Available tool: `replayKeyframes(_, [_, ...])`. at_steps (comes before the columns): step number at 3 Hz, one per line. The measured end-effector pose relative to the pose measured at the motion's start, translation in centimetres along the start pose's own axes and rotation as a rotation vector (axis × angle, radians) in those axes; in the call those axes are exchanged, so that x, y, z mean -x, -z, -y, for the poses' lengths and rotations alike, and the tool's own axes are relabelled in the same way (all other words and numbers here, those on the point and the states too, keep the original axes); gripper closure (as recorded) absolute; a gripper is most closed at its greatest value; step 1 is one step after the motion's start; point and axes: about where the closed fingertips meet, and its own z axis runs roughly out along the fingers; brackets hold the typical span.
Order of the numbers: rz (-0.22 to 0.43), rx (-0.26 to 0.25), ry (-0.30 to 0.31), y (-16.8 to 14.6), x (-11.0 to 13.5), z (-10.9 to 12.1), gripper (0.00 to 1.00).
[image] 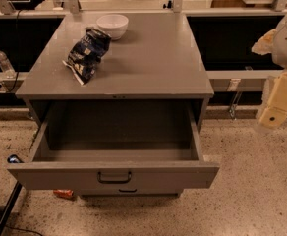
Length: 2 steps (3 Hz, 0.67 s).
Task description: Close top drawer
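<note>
Camera view: one top drawer [113,177] open, one claw [277,107] (right edge).

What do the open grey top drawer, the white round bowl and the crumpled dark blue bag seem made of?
Open grey top drawer: probably painted metal, matte, thin flat walls. White round bowl: ceramic or plastic, smooth sheen. Crumpled dark blue bag: glossy creased film. The cream gripper, at the right edge, looks plastic.
</note>
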Motion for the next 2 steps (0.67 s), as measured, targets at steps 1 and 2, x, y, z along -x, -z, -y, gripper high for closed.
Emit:
replayKeyframes(1, [0.0,0.0,0.0,0.0,0.0,0.0,0.0])
replayKeyframes(2, [0.042,0.012,-0.043,-1.9,-0.7,-0.8,0.15])
